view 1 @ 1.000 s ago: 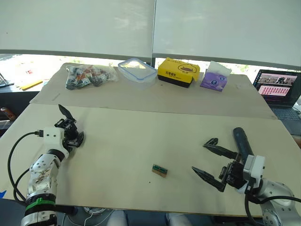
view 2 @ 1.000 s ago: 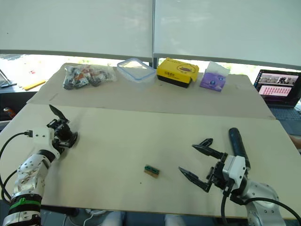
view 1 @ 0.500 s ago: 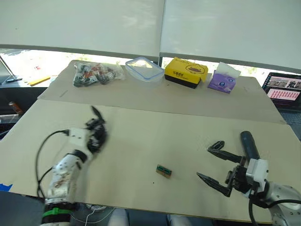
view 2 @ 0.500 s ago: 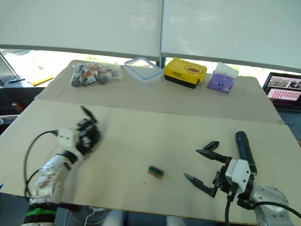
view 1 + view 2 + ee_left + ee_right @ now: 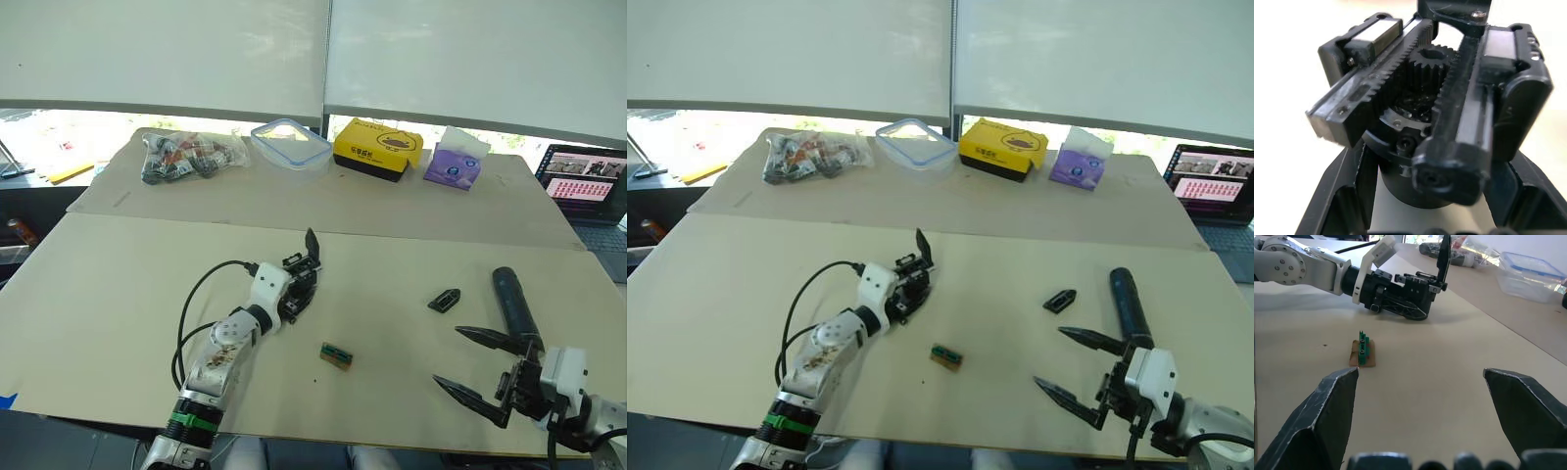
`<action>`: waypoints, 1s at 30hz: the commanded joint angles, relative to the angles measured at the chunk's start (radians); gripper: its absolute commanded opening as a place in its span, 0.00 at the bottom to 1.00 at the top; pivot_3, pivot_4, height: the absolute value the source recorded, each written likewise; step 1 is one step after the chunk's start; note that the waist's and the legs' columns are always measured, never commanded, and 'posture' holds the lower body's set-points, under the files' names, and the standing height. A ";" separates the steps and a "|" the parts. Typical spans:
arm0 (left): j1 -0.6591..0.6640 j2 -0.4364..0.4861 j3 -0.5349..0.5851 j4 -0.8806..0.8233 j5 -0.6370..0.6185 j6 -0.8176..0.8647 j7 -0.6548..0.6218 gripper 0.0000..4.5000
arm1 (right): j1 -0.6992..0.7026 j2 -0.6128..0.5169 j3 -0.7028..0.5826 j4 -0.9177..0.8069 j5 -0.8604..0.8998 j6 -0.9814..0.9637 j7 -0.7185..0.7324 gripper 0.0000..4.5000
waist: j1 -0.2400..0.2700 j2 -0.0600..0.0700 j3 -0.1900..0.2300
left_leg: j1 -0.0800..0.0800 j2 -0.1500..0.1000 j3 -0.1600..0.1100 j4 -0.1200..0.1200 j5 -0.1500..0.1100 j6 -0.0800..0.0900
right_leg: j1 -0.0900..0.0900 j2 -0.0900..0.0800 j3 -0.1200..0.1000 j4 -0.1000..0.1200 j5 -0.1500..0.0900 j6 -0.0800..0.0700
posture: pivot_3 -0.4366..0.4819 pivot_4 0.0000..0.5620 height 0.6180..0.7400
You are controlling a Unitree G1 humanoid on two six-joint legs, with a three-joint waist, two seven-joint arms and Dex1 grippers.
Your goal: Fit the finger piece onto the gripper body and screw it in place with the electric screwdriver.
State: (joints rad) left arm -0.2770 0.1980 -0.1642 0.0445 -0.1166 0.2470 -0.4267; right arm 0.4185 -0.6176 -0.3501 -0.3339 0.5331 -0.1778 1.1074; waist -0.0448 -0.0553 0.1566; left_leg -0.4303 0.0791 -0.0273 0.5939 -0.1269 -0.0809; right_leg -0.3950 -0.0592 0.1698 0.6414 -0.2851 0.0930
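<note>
Finger piece lies loose on the desk, right of centre, just beside the screwdriver, so nothing's fitted or screwed yet. Left gripper has its jaws clamped on the gripper body, resting mid-desk. Right gripper hovers near the front edge, jaws wide apart and empty. Pretty much everything's left to do.

You are looking over a pale tabletop whose far section meets it at a seam. Beyond that far edge, white roller blinds hang over bright windows, and daylight spills in beneath them.
</note>
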 commanded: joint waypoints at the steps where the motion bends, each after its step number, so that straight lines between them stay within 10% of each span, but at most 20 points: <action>1: -0.017 -0.019 -0.017 -0.037 -0.001 -0.016 -0.015 0.52 | 0.013 0.003 -0.038 -0.033 0.021 -0.032 -0.002 1.00 | -0.001 0.000 0.000 | 0.000 0.000 0.000 0.000 0.000 0.000 | 0.000 0.000 0.000 0.000 0.000 0.000 | 0.48 0.27 1.00; 5: -0.010 -0.010 -0.030 -0.044 -0.005 0.003 -0.043 0.52 | 0.019 0.007 -0.037 -0.047 0.018 -0.028 -0.014 1.00 | 0.001 0.000 0.000 | 0.000 0.000 0.000 0.000 0.000 -0.001 | 0.000 0.000 0.000 0.000 0.000 0.000 | 0.48 0.27 1.00; 10: 0.004 0.053 0.022 -0.066 -0.064 0.027 -0.129 1.00 | 0.015 0.013 -0.025 -0.062 0.010 -0.021 -0.034 1.00 | -0.002 0.001 0.000 | 0.000 0.000 0.000 0.000 0.000 -0.001 | 0.000 0.000 0.000 0.000 0.000 0.000 | 0.48 0.27 1.00; 20: -0.130 0.295 0.049 0.216 -0.136 -0.081 -0.566 1.00 | 0.001 0.006 -0.009 -0.068 0.004 -0.008 -0.057 1.00 | 0.003 0.002 0.000 | 0.001 -0.001 0.000 0.000 -0.003 -0.005 | 0.001 -0.001 0.000 -0.001 0.000 0.000 | 0.48 0.27 1.00; 30: -0.395 0.197 0.031 0.677 -0.083 -0.345 -0.770 1.00 | 0.007 0.008 0.010 -0.116 -0.010 0.012 -0.102 1.00 | 0.003 0.002 0.000 | -0.001 -0.001 0.000 0.000 0.000 0.000 | 0.001 -0.001 0.000 -0.001 0.000 0.000 | 0.48 0.27 1.00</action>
State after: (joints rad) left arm -0.6432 0.4038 -0.1333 0.6847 -0.2061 -0.0549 -1.1725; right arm 0.4215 -0.6069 -0.3274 -0.4095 0.5187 -0.1716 1.0183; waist -0.0417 -0.0532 0.1569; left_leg -0.4310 0.0783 -0.0277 0.5935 -0.1267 -0.0807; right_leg -0.3942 -0.0596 0.1696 0.6402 -0.2853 0.0929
